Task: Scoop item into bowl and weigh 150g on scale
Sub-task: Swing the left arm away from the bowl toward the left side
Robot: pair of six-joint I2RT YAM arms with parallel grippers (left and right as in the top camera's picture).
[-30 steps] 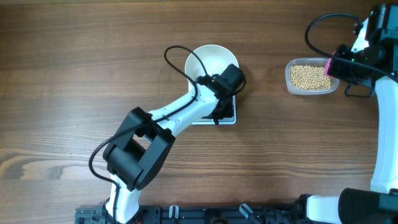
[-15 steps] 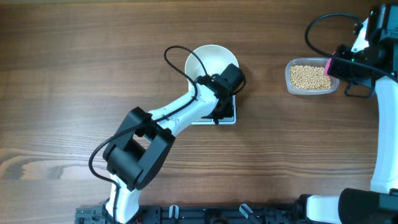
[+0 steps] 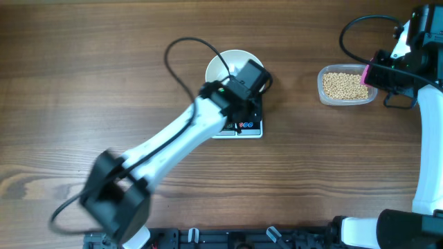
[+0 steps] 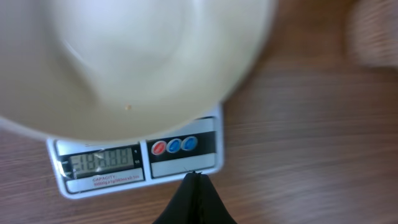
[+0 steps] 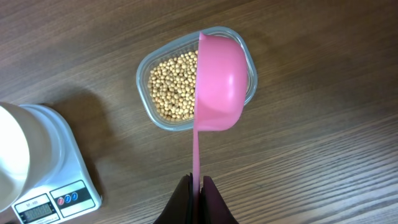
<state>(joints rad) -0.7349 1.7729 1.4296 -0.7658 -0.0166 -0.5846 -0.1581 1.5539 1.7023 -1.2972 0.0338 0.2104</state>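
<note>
Left gripper (image 4: 194, 179): jaws pressed together, held nothing, hung just above front edge of scale (image 4: 180, 163).
Bowl (image 4: 155, 56): white, sat on the scale, behind its display.
Scale: stood on wooden table (image 3: 104, 69); digits too blurred to read.
Beans (image 5: 171, 87): lay in clear tub (image 5: 146, 68), well right of bowl.
Scoop (image 5: 219, 84): pink, tilted on edge over tub's right half.
Right gripper (image 5: 198, 186): jaws pinched the scoop's thin handle.
</note>
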